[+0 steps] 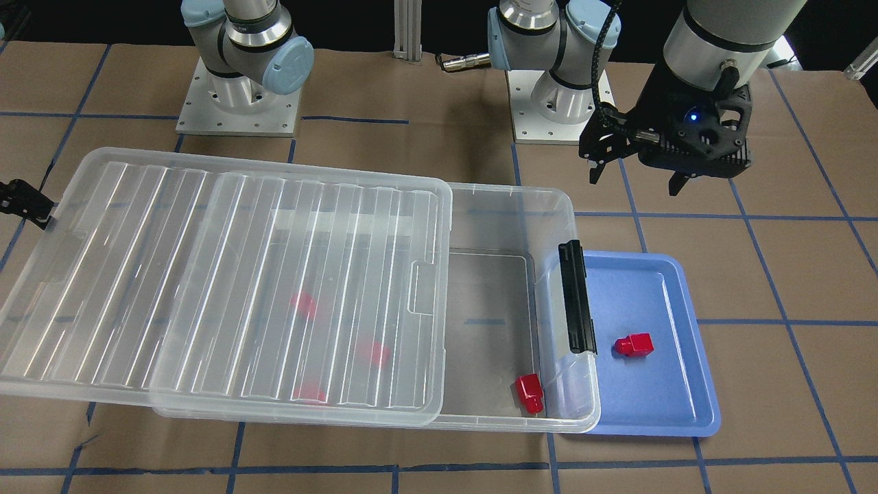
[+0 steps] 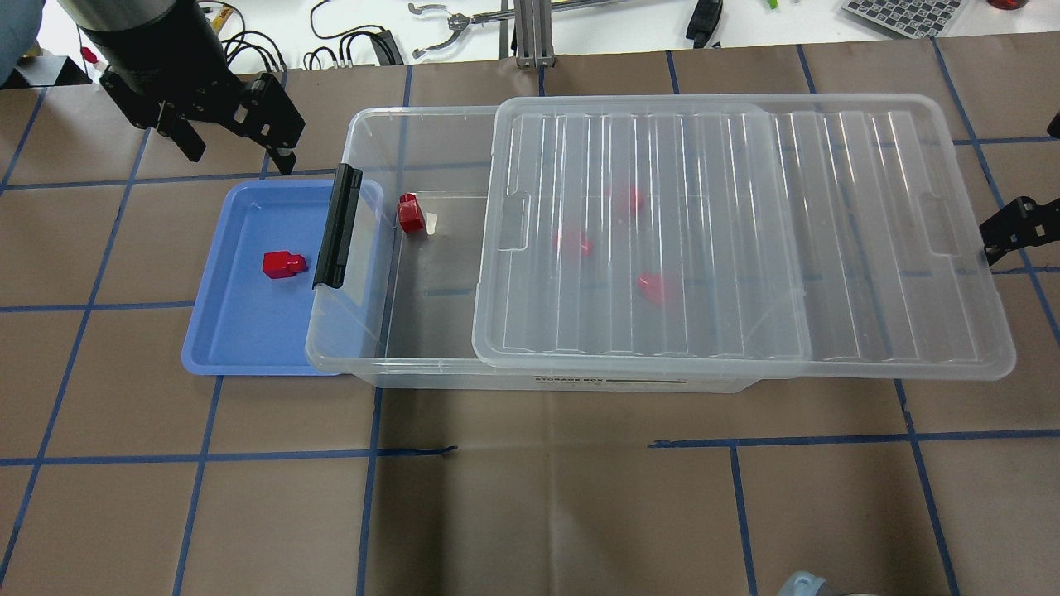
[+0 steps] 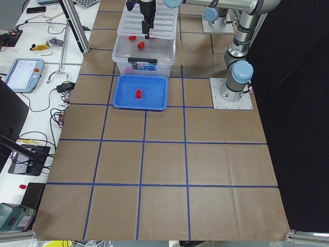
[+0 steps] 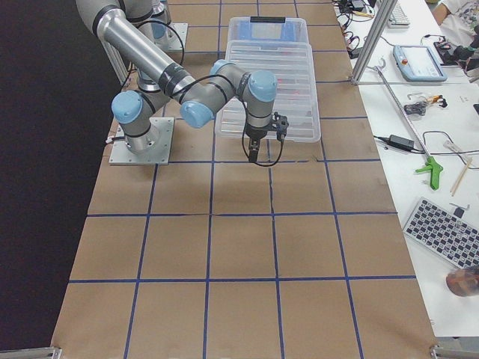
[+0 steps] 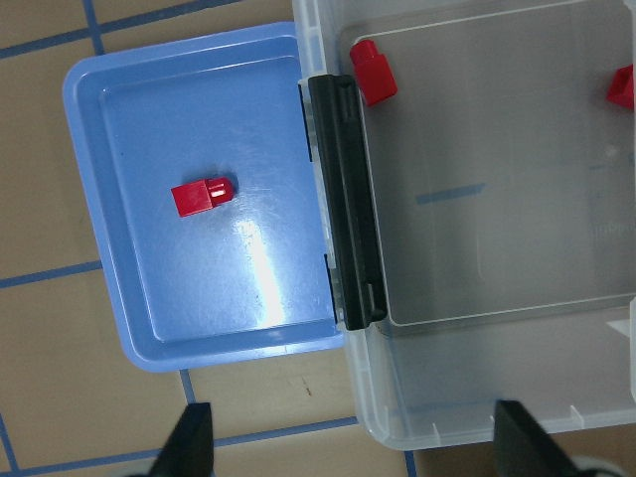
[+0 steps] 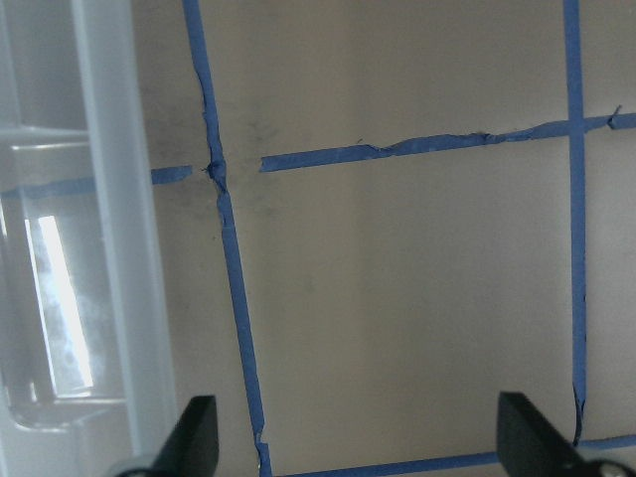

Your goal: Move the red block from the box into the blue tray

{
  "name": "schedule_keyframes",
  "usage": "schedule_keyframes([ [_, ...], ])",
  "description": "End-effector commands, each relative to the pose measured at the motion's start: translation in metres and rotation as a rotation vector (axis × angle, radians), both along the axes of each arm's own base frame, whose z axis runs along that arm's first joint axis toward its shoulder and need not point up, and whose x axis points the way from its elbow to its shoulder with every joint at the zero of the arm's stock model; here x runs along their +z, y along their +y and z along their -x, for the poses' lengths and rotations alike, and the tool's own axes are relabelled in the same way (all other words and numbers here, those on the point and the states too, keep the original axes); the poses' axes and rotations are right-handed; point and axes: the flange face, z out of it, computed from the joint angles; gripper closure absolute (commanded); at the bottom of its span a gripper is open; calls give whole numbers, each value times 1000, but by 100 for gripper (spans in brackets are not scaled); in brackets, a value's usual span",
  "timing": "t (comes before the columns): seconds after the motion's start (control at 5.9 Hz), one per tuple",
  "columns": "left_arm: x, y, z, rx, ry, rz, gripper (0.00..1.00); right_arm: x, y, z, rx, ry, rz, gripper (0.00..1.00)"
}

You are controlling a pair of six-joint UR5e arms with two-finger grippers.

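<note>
Brown-papered counter (image 2: 530, 497) below: my left fingers (image 2: 186, 141) point down, spread and empty, near the blue tray (image 2: 232, 331) holding one red block (image 2: 283, 265); my right fingers (image 6: 194, 437) are spread too

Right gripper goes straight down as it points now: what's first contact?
The right gripper would probably meet bare table paper; the lid edge lies off to one side in the wrist view, margin unclear.

In tray (image 2: 240, 339): one block (image 2: 284, 265). Just beside tray: latch (image 2: 337, 225) end of box (image 2: 431, 377). In box's uncovered end, near latch: another block (image 2: 410, 213). Under lid (image 2: 869, 248), overhanging opposite end: three more blocks (image 2: 573, 242).
</note>
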Motion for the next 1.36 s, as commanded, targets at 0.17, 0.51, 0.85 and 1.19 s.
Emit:
schedule_keyframes([
  [0.17, 3, 0, 0, 56, 8, 13, 2, 6, -8, -30, 54, -4, 17, 0],
  [0.51, -5, -4, 2, 155, 9, 8, 2, 8, -12, -50, 64, -6, 22, 0],
  [0.85, -5, -2, 3, 149, 18, 8, 2, 7, -14, -57, 59, -28, 32, 0],
  [1.19, -9, -5, 11, 153, 121, -6, 2, -4, -10, -67, 54, -48, 17, 0],
])
